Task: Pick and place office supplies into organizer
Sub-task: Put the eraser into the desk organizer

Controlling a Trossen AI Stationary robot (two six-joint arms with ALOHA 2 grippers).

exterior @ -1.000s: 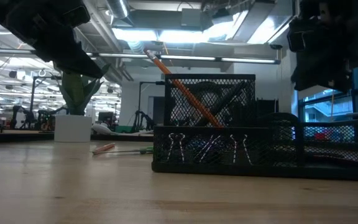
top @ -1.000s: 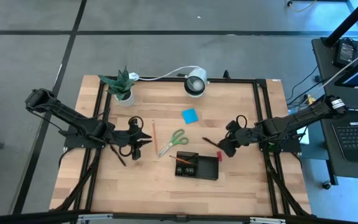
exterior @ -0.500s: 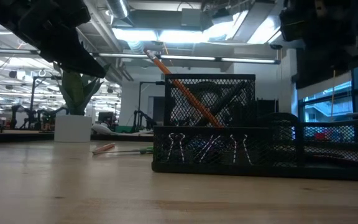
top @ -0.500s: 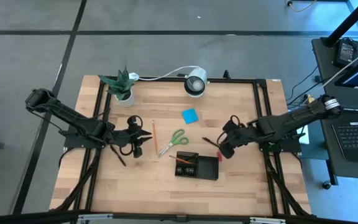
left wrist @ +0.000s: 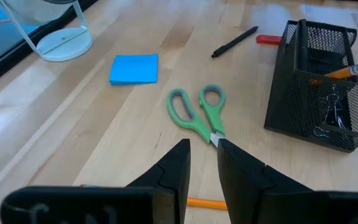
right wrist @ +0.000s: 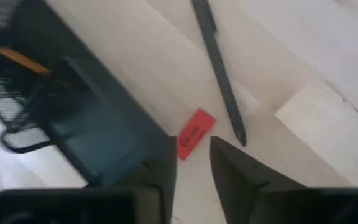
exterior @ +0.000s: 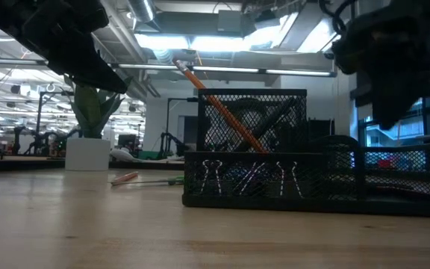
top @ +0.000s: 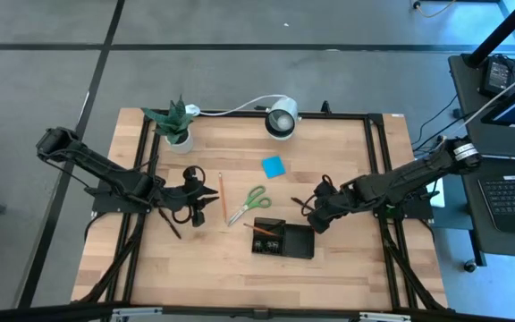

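Right wrist view: right end effector (right wrist: 190,152) is held just above the red piece (right wrist: 195,134), fingers narrowly parted, nothing gripped. The piece lies flat on the bench (right wrist: 303,56), between the organizer (right wrist: 98,134) and a pen (right wrist: 218,68). It is judged light, stiff and thin; a pinch across its short sides is advised, fingertips kept low, since it may skid. Left end effector (left wrist: 202,155) is seen narrowly open, empty, near the scissors (left wrist: 196,112).

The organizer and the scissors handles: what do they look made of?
The organizer: looks like black wire mesh, likely metal with a matte finish; its walls show an open see-through grid. The scissors: handles look like smooth green plastic, moulded in even colour; the blades, partly hidden behind the left end effector, look like silver metal.
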